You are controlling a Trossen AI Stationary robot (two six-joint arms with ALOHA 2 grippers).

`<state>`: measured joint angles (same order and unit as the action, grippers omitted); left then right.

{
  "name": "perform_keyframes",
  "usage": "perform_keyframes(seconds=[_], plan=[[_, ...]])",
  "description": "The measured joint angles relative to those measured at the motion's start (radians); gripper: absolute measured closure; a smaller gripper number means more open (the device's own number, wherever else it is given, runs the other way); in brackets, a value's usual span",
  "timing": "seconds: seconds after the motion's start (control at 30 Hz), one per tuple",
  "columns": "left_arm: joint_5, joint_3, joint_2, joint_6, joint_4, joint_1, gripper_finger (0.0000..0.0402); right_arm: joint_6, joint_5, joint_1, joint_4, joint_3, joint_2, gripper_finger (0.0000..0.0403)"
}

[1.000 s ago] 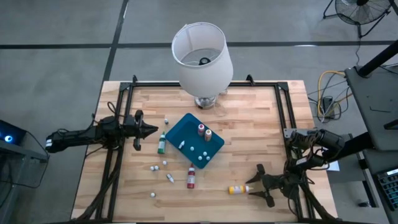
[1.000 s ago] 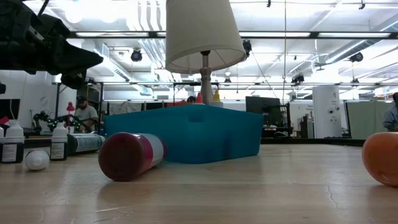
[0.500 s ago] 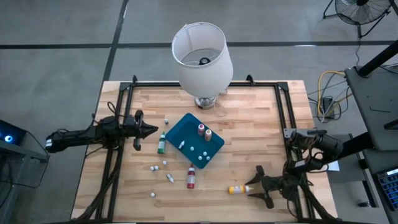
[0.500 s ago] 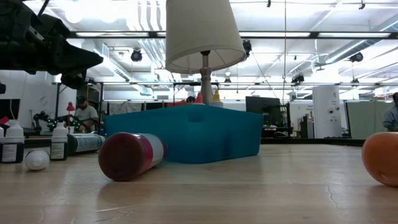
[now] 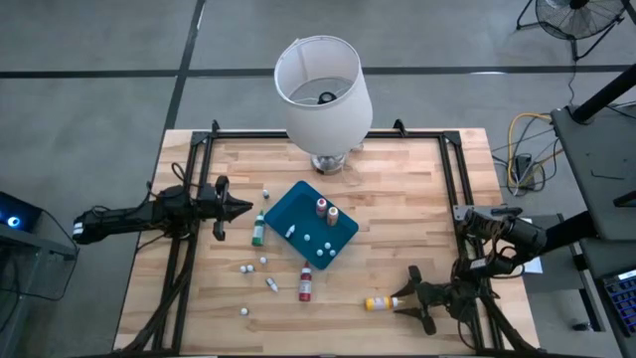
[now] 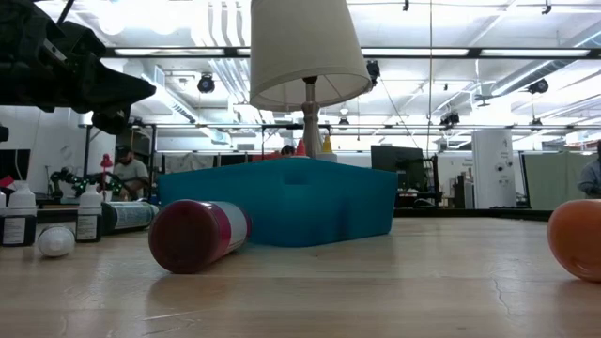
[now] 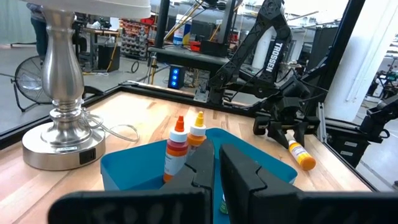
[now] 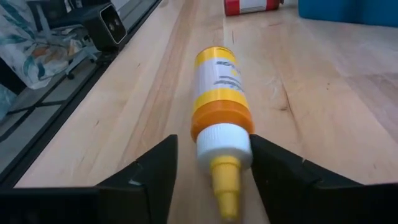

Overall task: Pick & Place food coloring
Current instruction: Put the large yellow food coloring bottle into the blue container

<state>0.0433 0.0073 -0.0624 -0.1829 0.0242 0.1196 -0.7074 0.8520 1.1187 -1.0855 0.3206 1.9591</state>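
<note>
A yellow bottle with a white cap (image 5: pixel 378 302) lies on its side near the table's front edge, its pale tip toward my right gripper (image 5: pixel 403 301). That gripper is open. Its two fingers stand on either side of the bottle's cap end (image 8: pixel 222 138), and I see no touch. A red bottle (image 5: pixel 306 285) and a green bottle (image 5: pixel 258 231) lie on the table beside the teal tray (image 5: pixel 298 204). Two bottles (image 7: pixel 176 147) stand upright in the tray. My left gripper (image 5: pixel 245 207) is shut and empty, above the table to the left of the tray.
A lamp with a white shade (image 5: pixel 323 89) stands at the table's far middle, its metal base (image 7: pixel 59 140) behind the tray. Several small white caps (image 5: pixel 253 267) lie scattered on the wood in front of the tray. Black frame rails (image 5: pixel 452 179) run along the table's sides.
</note>
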Motion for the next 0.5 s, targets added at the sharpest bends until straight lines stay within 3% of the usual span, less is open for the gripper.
perform_keyframes(seconds=[0.23,0.5], plan=[[0.000,0.000,0.000,0.000,0.000,0.000,0.0402,-0.011,0.000,0.000,0.000,0.000,0.000,0.0295],[0.000,0.000,0.000,0.000,0.000,0.000,0.0402,-0.005,-0.011,0.000,0.001,-0.001,-0.021,0.0299]])
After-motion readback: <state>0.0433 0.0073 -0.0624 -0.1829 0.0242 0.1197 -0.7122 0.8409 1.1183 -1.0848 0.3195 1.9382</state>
